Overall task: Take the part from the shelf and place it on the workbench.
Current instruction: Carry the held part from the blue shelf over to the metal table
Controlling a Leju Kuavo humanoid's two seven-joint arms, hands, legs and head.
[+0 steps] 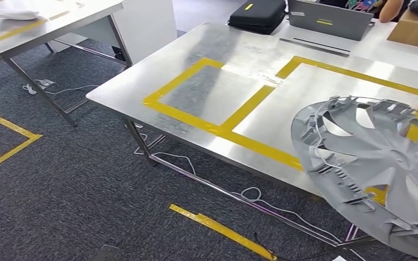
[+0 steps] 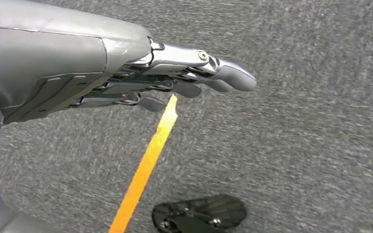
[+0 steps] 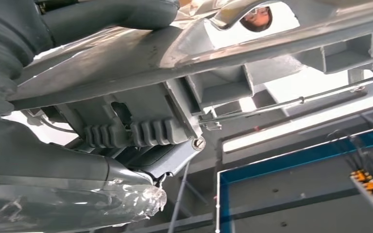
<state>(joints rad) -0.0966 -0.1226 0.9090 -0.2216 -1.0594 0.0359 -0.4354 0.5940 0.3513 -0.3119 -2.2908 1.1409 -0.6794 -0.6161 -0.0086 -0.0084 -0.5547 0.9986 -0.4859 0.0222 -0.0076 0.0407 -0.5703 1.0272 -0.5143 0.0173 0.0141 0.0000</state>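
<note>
The part is a grey plastic wheel cover (image 1: 378, 163) with its ribbed inner side up. It hangs tilted over the near right corner of the steel workbench (image 1: 196, 54) and overlaps the right-hand yellow tape rectangle (image 1: 332, 92). In the right wrist view my right hand (image 3: 73, 165) grips the cover's rim (image 3: 252, 53), thumb on one face and fingers on the other. My left hand (image 2: 175, 80) hangs over the grey carpet with fingers stretched out and nothing in them.
A black case (image 1: 257, 13), a laptop (image 1: 329, 19) and a cardboard box (image 1: 416, 30) stand along the workbench's far edge, with a person's arm (image 1: 394, 8) behind. A second table (image 1: 49, 22) is at far left. Cables (image 1: 250, 193) and yellow floor tape (image 1: 223, 231) lie under the bench.
</note>
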